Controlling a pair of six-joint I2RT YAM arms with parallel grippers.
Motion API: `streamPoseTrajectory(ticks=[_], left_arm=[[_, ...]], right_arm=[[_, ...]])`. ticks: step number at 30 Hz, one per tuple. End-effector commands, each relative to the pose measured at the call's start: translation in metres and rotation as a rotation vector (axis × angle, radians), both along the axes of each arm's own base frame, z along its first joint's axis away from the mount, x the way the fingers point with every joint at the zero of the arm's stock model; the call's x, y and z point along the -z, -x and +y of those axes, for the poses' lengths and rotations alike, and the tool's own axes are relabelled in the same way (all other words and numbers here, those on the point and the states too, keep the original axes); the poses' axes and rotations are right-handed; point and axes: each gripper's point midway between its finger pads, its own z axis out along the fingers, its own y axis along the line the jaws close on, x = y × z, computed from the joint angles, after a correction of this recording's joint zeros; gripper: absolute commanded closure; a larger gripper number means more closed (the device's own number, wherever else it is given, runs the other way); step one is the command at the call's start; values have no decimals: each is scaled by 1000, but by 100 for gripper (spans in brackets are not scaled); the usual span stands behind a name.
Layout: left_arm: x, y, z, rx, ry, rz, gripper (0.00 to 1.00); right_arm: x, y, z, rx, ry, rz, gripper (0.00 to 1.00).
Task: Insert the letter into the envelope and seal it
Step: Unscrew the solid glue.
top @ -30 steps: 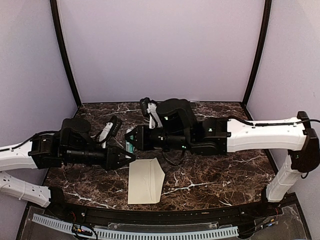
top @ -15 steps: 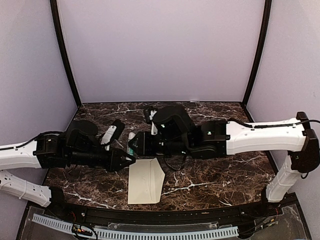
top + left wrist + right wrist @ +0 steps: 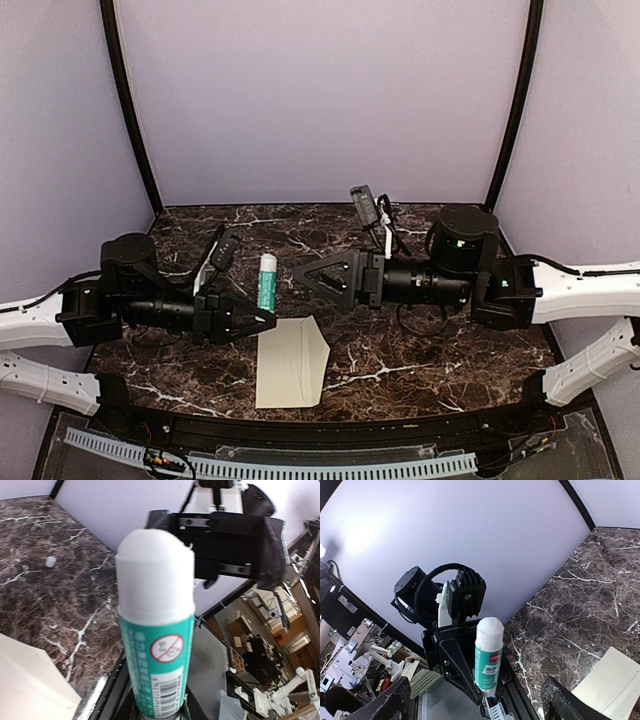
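glue stick (image 3: 267,283) in left end effector (image 3: 265,316), behind envelope (image 3: 290,362) | right end effector (image 3: 300,278) right of glue stick

Soft, even light is cast from above in the overhead view, and only faint shadows are left on the marble table (image 3: 400,370). In the right wrist view a bright glare patch is seen on the wall (image 3: 365,535) at far left, and the near fingers (image 3: 377,705) are blurred. In the left wrist view the glue stick (image 3: 156,645) tip is washed out.
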Motion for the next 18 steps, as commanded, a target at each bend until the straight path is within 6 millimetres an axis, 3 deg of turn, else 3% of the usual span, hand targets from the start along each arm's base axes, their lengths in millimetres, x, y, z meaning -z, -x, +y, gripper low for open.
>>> streamPoseTrajectory(ticks=[1, 4, 8, 18], left_arm=[[-50, 39, -8, 246, 210, -49, 100], [-71, 52, -8, 334, 274, -69, 100], [-77, 56, -9, 365, 279, -75, 100], [-75, 60, -11, 394, 296, -49, 100]], right_arm=[[-42, 30, -4, -180, -214, -105, 13], [-48, 36, 1, -228, -242, -116, 13], [-56, 41, 9, -275, -267, -127, 17], [-61, 53, 30, -379, -297, -131, 48]])
